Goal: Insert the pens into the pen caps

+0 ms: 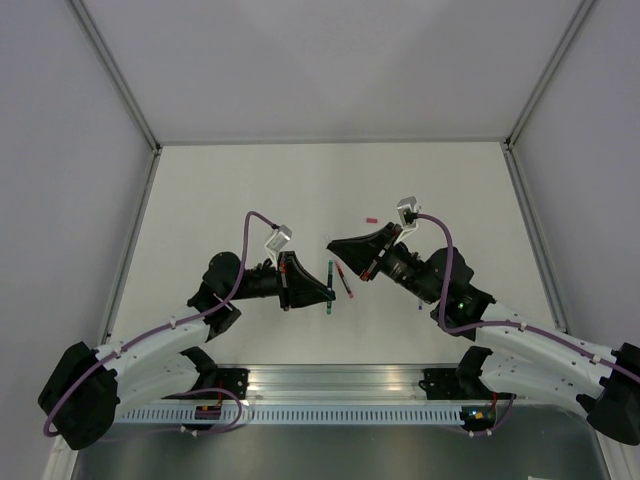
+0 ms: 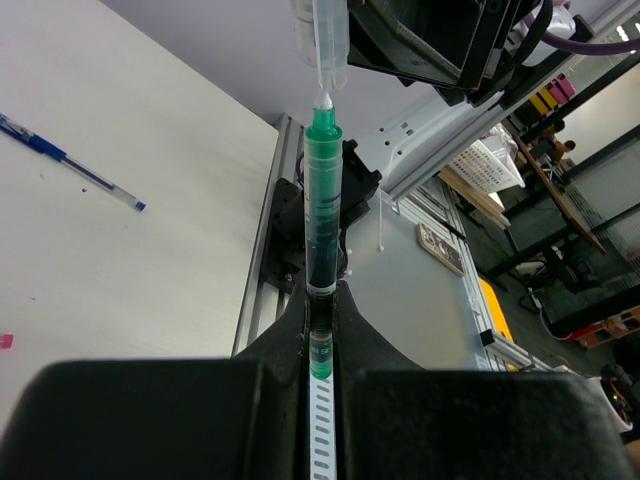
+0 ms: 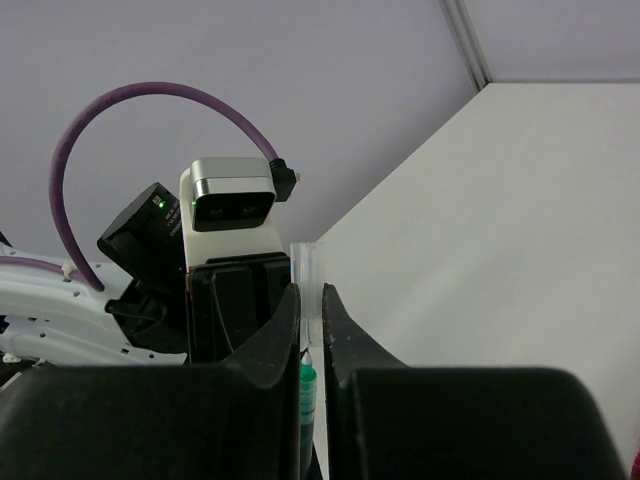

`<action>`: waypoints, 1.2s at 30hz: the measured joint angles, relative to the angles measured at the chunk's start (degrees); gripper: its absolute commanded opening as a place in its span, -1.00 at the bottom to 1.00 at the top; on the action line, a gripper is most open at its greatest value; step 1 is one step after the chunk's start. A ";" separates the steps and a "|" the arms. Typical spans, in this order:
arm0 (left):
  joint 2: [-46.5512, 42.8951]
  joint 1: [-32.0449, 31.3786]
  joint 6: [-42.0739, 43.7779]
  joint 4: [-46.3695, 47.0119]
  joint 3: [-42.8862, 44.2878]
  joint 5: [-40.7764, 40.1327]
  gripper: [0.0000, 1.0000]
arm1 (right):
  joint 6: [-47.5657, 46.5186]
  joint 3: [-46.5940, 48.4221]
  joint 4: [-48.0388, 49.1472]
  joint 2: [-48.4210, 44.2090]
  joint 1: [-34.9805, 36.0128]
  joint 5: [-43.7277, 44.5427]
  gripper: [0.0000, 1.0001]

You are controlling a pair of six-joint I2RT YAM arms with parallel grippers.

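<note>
Above the matte white bench (image 1: pixel 250 190), the left claw (image 2: pixel 322 310) pinched one slim green pen (image 2: pixel 323 200), its tip at the mouth of one clear tubular cap (image 2: pixel 330 40) pinched by the right claw (image 3: pixel 310 310). One blue pen (image 2: pixel 70 165) and one red pen (image 1: pixel 345 281) lay flat.

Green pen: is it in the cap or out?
Out. The green pen, held by the left gripper, has only its tip at the mouth of the clear cap; its green body shows fully.

Glossy green plastic pen (image 2: pixel 323 200), clear plastic cap (image 2: pixel 328 45)
</note>
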 measured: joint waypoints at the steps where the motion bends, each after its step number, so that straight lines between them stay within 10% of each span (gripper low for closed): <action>1: 0.00 0.00 0.00 -0.02 0.00 0.00 -0.95 | 0.02 0.00 0.02 0.00 0.02 0.00 -1.00; 36: -5.14 -0.87 -0.70 -0.76 -2.89 -8.02 -0.95 | 0.17 -8.81 22.03 5.07 3.23 2.51 -1.00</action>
